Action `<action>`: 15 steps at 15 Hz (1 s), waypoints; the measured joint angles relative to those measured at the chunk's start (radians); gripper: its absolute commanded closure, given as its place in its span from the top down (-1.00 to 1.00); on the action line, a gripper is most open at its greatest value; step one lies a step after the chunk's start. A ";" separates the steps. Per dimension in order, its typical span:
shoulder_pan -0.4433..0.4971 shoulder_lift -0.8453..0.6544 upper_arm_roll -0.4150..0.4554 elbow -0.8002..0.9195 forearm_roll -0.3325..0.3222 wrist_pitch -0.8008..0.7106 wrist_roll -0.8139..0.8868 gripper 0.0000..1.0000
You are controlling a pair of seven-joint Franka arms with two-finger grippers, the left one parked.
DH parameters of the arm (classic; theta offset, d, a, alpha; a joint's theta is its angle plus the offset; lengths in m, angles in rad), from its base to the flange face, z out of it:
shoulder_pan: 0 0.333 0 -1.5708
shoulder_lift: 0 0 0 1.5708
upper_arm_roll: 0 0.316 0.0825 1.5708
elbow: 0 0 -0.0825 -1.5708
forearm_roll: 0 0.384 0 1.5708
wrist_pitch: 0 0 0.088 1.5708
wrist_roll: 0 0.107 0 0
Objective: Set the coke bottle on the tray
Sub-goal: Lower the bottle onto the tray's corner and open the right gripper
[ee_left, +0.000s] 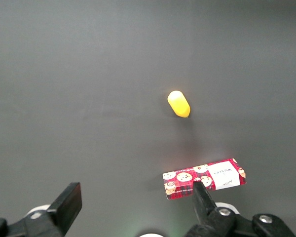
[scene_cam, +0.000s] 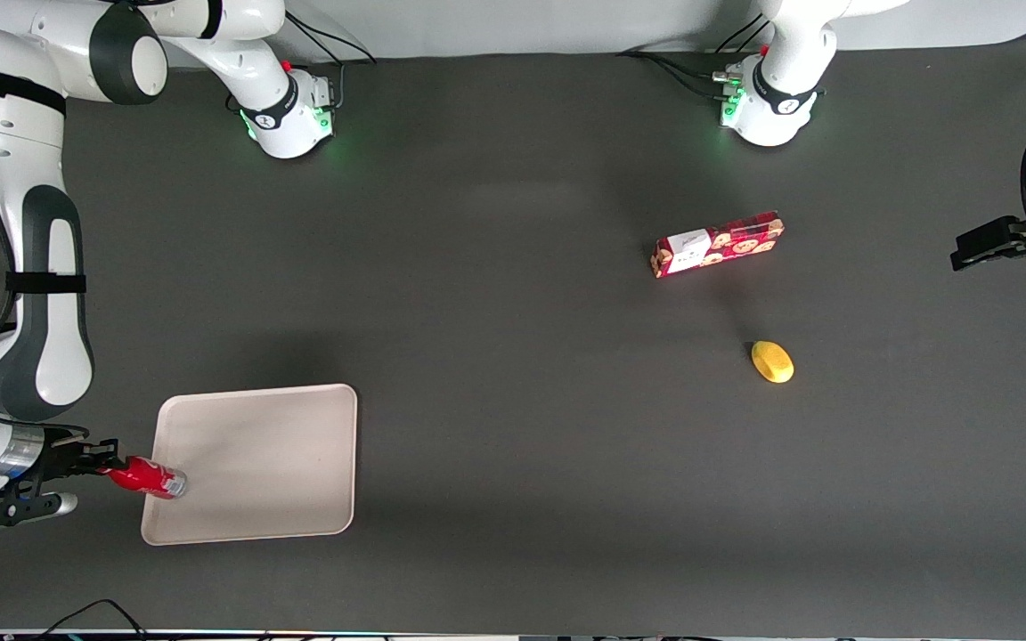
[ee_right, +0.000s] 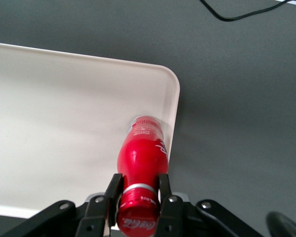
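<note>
Red and glossy, the coke bottle [ee_right: 140, 165] sits clamped between the jaws of the right arm's gripper [ee_right: 138, 195], which pinch it at the neck just below the cap. From the jaws the bottle reaches out at a tilt, its silvery base [scene_cam: 176, 482] lowest and farthest from the fingers [ee_right: 164, 190]. That base hangs over the cream-white tray [scene_cam: 281, 445], just inside the rim at the edge nearest the gripper; whether it touches the tray floor cannot be told. In the wrist view the bottle lies close beside a rounded corner of the tray [ee_right: 64, 128].

The tray rests flat on the dark grey tabletop [scene_cam: 513, 499], stretching away from the jaws. Well apart from the jaws, toward the parked arm's end of the tabletop, lie a flat red cookie box [scene_cam: 718, 244] and a small yellow lemon-like object [scene_cam: 772, 361], which is nearer the front camera than the box.
</note>
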 measured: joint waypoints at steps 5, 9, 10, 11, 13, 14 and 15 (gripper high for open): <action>0.000 0.002 0.000 0.002 0.000 0.000 0.000 1.00; -0.001 0.009 0.000 0.002 0.000 0.018 -0.001 1.00; -0.001 0.009 0.000 0.002 0.000 0.019 -0.001 1.00; -0.002 0.009 0.000 0.004 0.000 0.019 -0.001 1.00; -0.002 0.008 -0.001 0.014 0.000 0.020 -0.001 1.00; -0.002 0.005 -0.001 0.022 0.000 0.020 -0.001 1.00; -0.002 -0.003 -0.002 0.032 0.000 0.019 -0.001 1.00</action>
